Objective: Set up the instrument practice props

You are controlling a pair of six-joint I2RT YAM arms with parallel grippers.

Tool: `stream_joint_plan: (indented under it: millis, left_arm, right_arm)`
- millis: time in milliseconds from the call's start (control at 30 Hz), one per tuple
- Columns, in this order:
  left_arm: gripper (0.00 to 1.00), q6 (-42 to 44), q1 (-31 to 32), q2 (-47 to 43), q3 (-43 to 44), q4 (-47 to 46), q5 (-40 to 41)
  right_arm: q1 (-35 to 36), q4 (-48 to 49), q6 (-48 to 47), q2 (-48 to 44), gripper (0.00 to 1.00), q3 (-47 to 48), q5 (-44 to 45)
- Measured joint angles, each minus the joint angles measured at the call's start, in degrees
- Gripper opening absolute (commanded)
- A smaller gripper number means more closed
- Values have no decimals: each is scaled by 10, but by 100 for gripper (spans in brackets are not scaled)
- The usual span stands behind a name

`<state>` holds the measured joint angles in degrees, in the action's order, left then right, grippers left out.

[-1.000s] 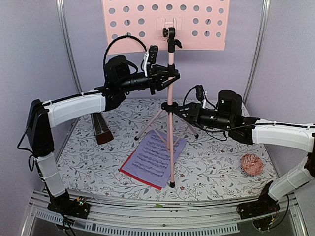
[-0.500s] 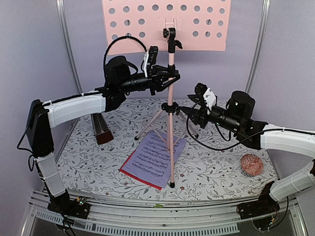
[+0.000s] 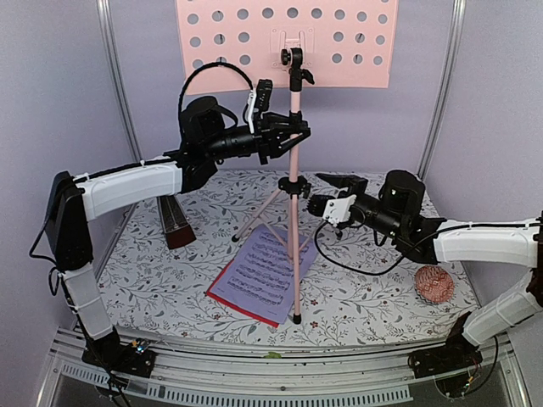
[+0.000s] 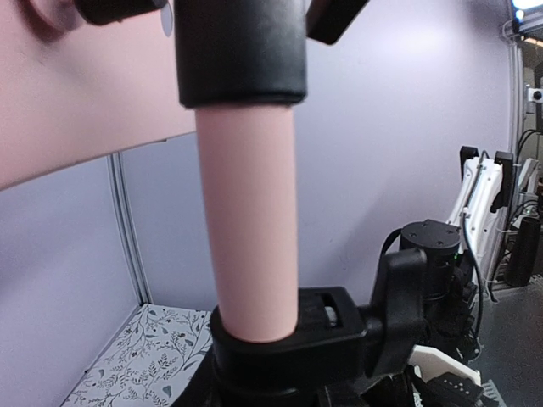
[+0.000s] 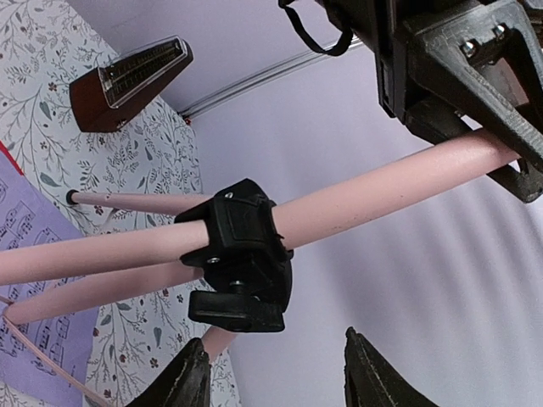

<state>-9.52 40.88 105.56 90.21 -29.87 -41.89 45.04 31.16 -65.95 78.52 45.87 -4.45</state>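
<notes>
Pink music stand point(image 3: 293, 157) is cropped above; red sheet point(image 3: 214, 294) mostly covered.

Floral table point(image 3: 373, 288) with stand point(image 3: 294, 222), sheets point(image 3: 259, 275), metronome point(image 3: 176, 222), ball point(image 3: 433, 283)

We see a small pink knitted ball point(image 3: 433, 284) lying low and to the right of the right claw point(image 3: 327, 191). It rests on the floral table cover point(image 3: 373, 292) spread beneath the claw. A lilac wall point(image 3: 492, 127) rises beyond.

A lab test booth: lilac walls point(image 3: 51, 85), aluminium base rail point(image 3: 280, 365), floral tablecloth point(image 3: 170, 280) (other equipment point(image 4: 496, 212) stands outside).
</notes>
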Motion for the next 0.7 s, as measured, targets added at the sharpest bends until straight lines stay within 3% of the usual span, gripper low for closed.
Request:
stream_joint_plan:
  millis: [367, 700]
  left_arm:
    - [0, -2, 0, 0, 0, 0, -1]
    - [0, -2, 0, 0, 0, 0, -4]
  right_arm:
    - [18, 92, -127, 45, 43, -14, 16]
    - [23, 108, -152, 52, 6, -18, 24]
